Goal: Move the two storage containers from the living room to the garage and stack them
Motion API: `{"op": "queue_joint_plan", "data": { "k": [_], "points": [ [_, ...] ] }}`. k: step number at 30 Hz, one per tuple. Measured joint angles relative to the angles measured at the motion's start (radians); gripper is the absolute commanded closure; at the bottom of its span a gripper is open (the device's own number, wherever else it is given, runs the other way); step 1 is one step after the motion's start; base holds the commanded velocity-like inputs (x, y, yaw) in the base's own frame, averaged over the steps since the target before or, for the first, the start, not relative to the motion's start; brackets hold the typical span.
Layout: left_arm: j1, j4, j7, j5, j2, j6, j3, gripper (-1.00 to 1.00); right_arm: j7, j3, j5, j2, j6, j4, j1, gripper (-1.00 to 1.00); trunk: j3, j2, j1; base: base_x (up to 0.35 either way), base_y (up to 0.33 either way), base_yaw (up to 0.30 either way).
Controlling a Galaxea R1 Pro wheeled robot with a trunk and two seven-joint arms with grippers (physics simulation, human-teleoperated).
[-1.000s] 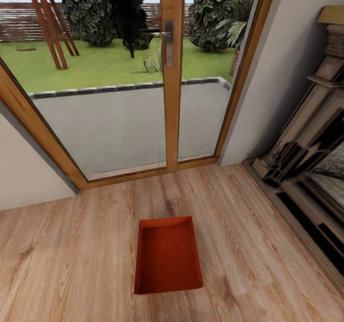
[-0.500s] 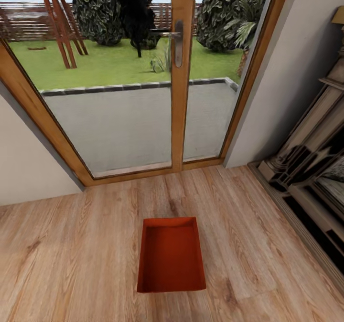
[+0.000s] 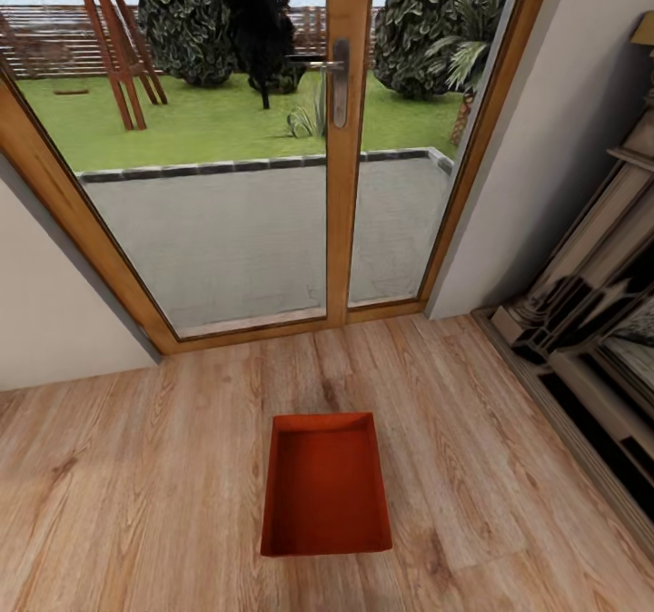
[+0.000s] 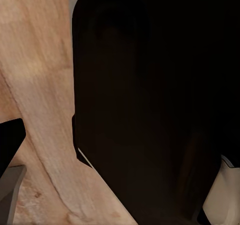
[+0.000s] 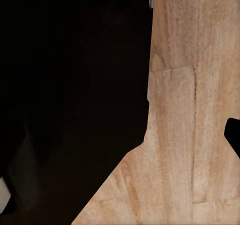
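One red-orange open-top storage container (image 3: 325, 485) sits empty on the light wood-plank living room floor (image 3: 145, 494), its long side pointing toward the glass door. It lies low in the middle of the head view. In the left wrist view, my left gripper (image 4: 117, 152) shows dark finger parts at both picture edges, spread wide with nothing between them. The right gripper (image 5: 119, 160) looks the same in the right wrist view. Both wrist views look down on wood planks beside the robot's dark body (image 4: 150, 95).
A wood-framed glass double door (image 3: 350, 140) with a metal handle stands just beyond the container, with a patio and lawn outside. White walls flank it. A stepped stone fireplace surround (image 3: 590, 321) runs along the right. Open wood floor lies on both sides of the container.
The camera shifted slightly up to half a second ago, sliding the door and container a little right in the picture. Since then nothing has moved.
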Motion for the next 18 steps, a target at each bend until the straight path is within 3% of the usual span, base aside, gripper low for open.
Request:
{"op": "queue_joint_plan", "data": {
  "k": [18],
  "points": [
    [0.000, 0.000, 0.000, 0.001, 0.000, 0.000, 0.000, -1.00, 0.000, 0.000, 0.000, 0.000, 0.000, 0.000, 0.000, -1.00, 0.000, 0.000, 0.000, 0.000, 0.000, 0.000]
  ]
}}
